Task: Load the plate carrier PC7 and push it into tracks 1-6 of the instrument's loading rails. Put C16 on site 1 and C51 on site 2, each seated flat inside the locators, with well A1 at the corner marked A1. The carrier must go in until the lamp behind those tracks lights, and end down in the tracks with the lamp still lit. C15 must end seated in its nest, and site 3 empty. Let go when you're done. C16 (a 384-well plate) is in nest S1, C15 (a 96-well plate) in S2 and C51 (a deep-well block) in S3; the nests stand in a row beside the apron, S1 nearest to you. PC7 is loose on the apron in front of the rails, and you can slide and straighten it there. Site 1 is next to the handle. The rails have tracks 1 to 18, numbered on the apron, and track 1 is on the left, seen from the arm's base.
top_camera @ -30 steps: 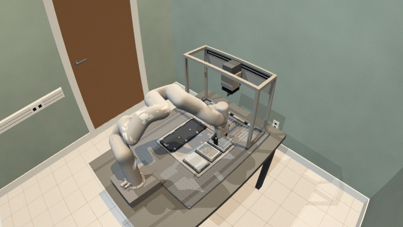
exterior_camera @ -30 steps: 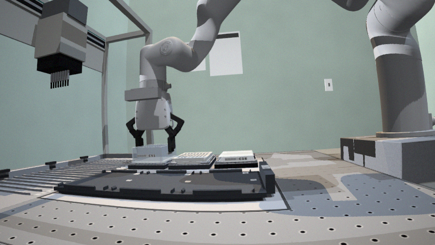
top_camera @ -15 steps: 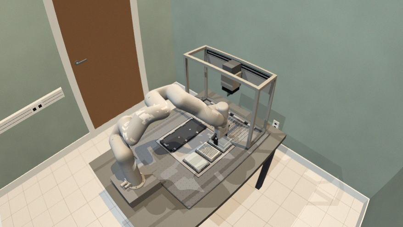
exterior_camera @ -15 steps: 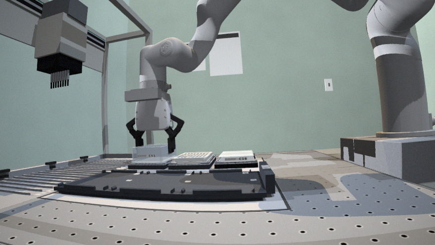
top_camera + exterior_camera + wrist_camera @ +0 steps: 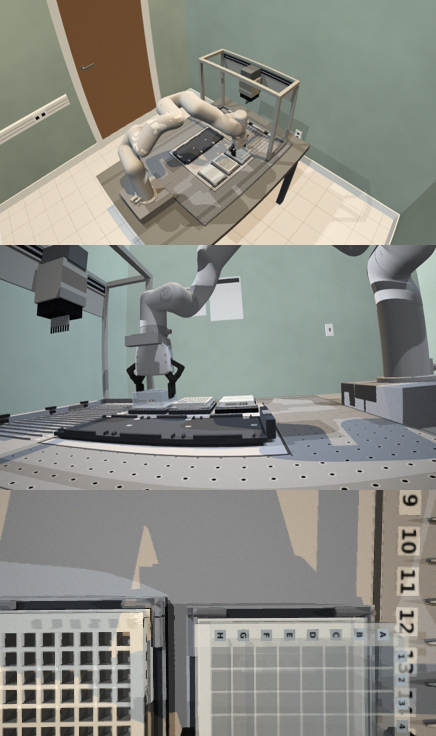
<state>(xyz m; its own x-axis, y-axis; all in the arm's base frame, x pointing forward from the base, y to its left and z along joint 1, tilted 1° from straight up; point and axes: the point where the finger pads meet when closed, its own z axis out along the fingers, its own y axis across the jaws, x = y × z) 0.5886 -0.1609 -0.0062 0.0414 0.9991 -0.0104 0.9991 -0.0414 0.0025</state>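
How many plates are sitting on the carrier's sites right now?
0. The carrier holds none; C16, the 96-well plate and C51, gripped by the gripper, sit in their nests.
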